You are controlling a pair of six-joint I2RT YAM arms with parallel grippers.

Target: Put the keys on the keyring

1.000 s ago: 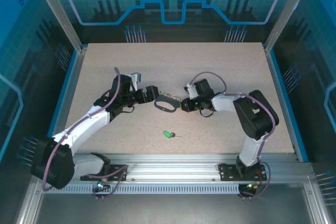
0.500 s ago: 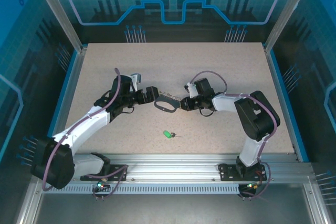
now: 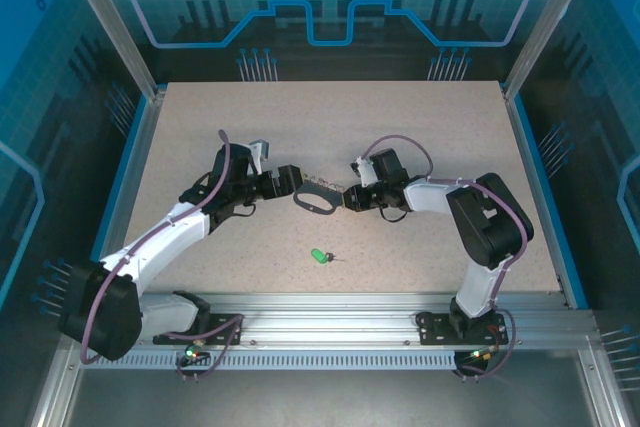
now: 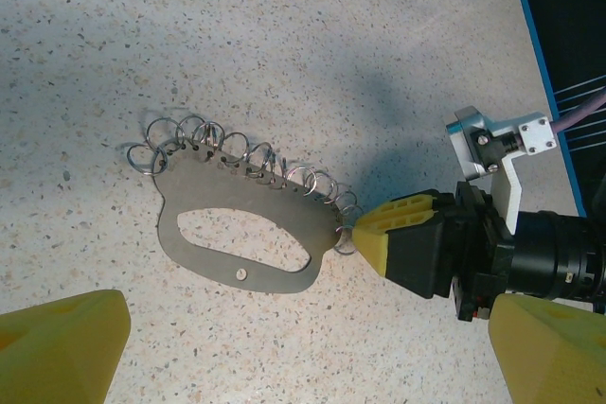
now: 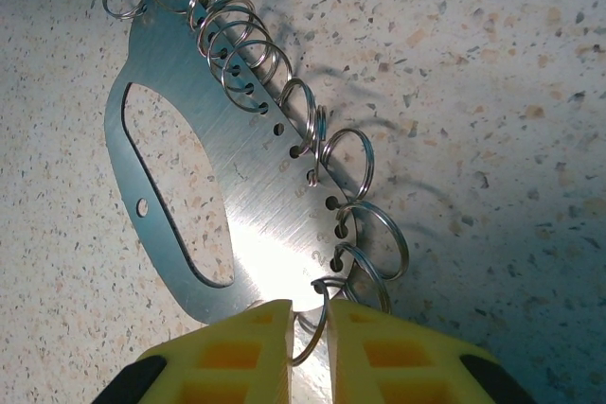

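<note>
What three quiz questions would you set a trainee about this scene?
1. True or false: the key already hangs on the keyring.
2. What is the right tool pinching? A the key; B the keyring; C nothing.
3. Fill in: the left tool beside the keyring is ____ (open or shut).

Key
1. False: the key lies on the table, apart from the keyring and nearer the arm bases.
2. C: its jaws are still part open around one end of the keyring.
3. Open: its jaws stand wide and hold nothing.
</note>
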